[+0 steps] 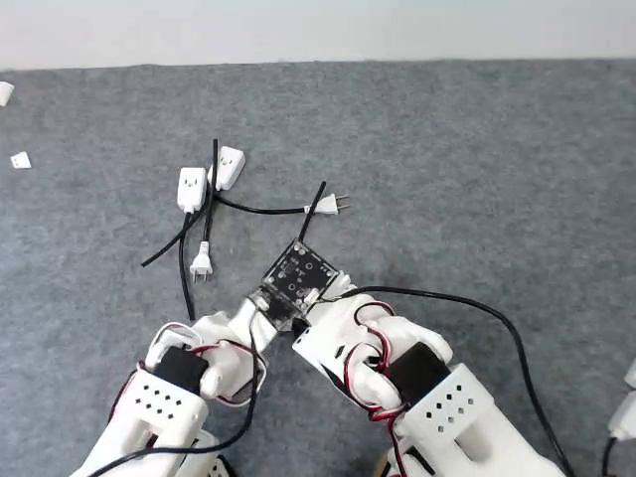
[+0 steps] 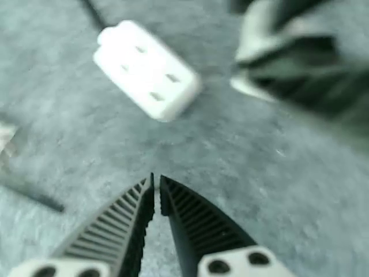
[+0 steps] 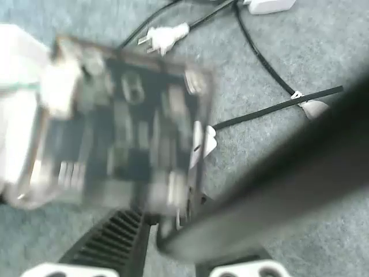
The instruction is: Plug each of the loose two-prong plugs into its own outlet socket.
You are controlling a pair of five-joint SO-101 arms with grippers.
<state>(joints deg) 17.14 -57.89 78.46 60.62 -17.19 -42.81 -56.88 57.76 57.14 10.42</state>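
From above, both arms crowd the near edge of the grey carpeted table (image 1: 477, 149). Past them, the upright socket (image 1: 191, 189) and the tilted socket (image 1: 229, 167) lie just beside each other, with black cords crossing around them. The nearer plug (image 1: 202, 261) lies loose below the sockets, its prongs toward the arms. The farther plug (image 1: 333, 206) lies loose off to one side. A circuit board (image 1: 298, 273) sits at one arm's tip.

At the left wrist, the left gripper (image 2: 156, 180) hangs over bare carpet, drawn to a thin slit and holding nothing. A white socket (image 2: 147, 69) lies ahead, apart from the tips, slots up.

At the right wrist, the circuit board (image 3: 121, 115) and a thick black cable (image 3: 271, 173) block the right gripper (image 3: 155, 225), so I cannot tell whether it is wide or narrow. Beyond them lies the nearer plug (image 3: 167, 36).
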